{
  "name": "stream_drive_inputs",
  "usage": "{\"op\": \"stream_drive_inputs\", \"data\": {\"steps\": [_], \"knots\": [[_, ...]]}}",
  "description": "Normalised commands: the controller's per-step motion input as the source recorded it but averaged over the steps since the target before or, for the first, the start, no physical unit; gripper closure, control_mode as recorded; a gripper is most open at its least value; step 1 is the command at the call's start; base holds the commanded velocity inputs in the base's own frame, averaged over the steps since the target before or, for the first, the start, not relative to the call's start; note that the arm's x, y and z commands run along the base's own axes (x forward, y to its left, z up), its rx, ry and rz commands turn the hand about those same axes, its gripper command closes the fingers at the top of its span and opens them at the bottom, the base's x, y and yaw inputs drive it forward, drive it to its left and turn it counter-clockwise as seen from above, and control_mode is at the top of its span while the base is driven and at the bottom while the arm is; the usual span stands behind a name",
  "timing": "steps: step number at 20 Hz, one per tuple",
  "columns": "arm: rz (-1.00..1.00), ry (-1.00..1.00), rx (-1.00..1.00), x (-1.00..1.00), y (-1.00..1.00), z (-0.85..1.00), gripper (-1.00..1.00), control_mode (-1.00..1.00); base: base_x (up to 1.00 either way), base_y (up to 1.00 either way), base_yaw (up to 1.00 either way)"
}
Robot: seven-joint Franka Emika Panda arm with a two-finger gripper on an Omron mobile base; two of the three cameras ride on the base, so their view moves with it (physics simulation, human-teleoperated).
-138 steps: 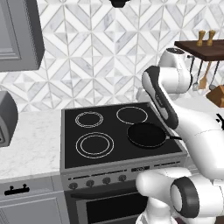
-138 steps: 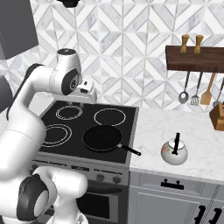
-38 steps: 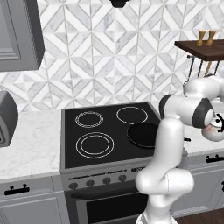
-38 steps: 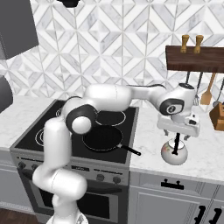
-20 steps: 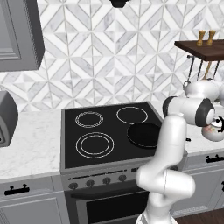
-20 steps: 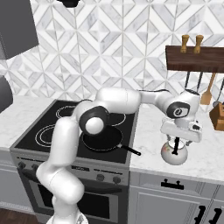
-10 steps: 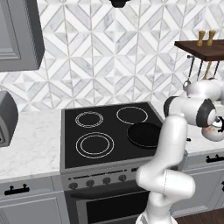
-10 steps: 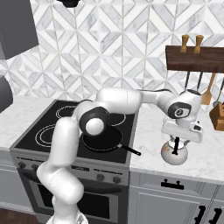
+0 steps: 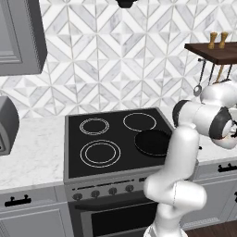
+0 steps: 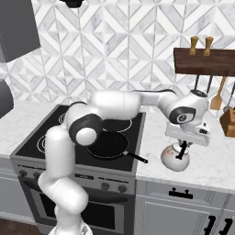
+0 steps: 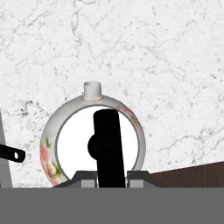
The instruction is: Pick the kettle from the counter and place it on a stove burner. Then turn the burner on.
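The white kettle (image 10: 175,157) with pinkish flowers hangs just over the marble counter (image 10: 211,167), right of the cooktop. My gripper (image 10: 183,146) comes straight down on it and is shut on its black arched handle. In the hand view the kettle (image 11: 65,144) is seen from above, spout pointing up in the view. The handle (image 11: 108,131) runs down between my gripper's (image 11: 111,177) fingers, which press it from both sides. The largest double-ringed stove burner (image 9: 100,153) lies bare at the cooktop's front left. My arm partly covers the burner (image 10: 46,142) in the right base view.
A black frying pan (image 9: 152,142) sits on the front right burner, its handle (image 10: 137,158) pointing toward the kettle. The stove knobs (image 9: 112,190) line the front panel. A wooden shelf (image 10: 204,62) with hanging utensils and a knife block (image 10: 228,123) stand at the right. A grey appliance (image 9: 7,125) stands far left.
The gripper came down over the kettle and closed on its handle. Since half a second ago, kettle and gripper have shifted slightly left toward the stove and a little upward.
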Motion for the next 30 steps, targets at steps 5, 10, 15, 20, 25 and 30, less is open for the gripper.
{"op": "stream_drive_inputs", "data": {"steps": [5, 10, 15, 20, 25, 30], "knots": [[0.0, -0.25, -0.13, -0.06, 0.86, 0.62, 1.0, -1.0, 0.0, 0.0, 0.0], [0.0, -0.17, -0.14, 0.0, 1.0, 0.54, 1.0, -1.0, 0.0, 0.0, 0.0], [0.0, -0.06, -0.12, 0.0, 1.0, 0.38, 1.0, -1.0, 0.0, 0.0, 0.0], [-0.01, -0.09, -0.12, 0.02, 1.0, 0.59, 1.0, -1.0, 0.0, 0.0, 0.0], [-0.01, -0.03, -0.04, 0.0, 1.0, 0.19, 1.0, -1.0, 0.0, 0.0, 0.0], [0.0, -0.01, 0.0, 0.17, 1.0, 0.04, 1.0, -1.0, 0.0, 0.0, 0.0]]}}
